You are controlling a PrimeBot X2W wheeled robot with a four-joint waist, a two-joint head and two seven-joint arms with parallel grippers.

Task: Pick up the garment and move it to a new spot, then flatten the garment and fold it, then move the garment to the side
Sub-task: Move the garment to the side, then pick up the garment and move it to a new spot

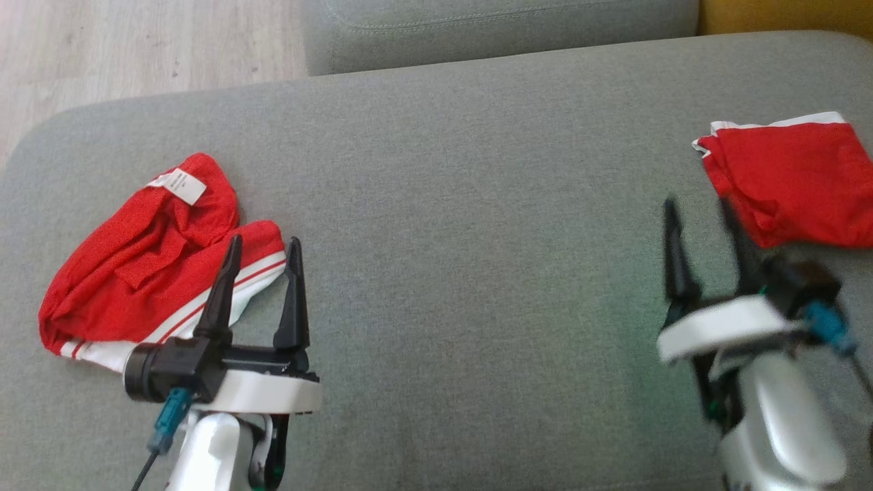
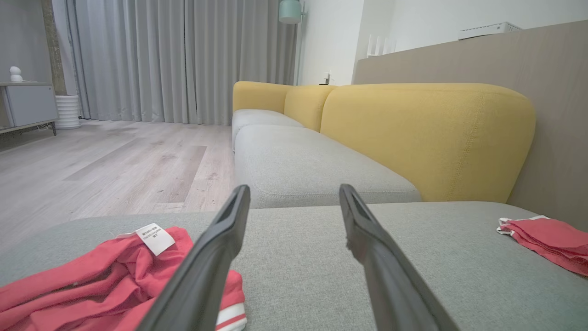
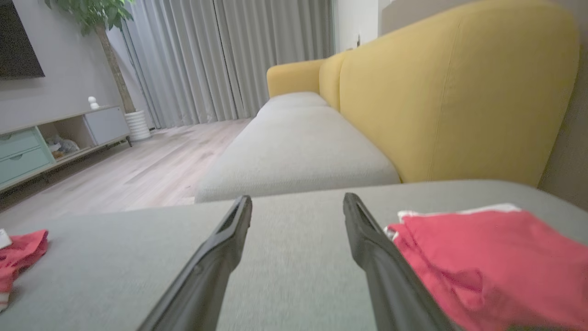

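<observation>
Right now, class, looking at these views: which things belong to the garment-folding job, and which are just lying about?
Job: crumpled red garment; folded red garment; grey cushion; left gripper and right gripper, both open.
Lying about: yellow backrest; curtains; potted plant; cabinet.

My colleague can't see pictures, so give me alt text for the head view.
On a grey cushion, a crumpled red garment lies at left by the open left tool, and a folded red garment lies at right just beyond the open right tool.
</observation>
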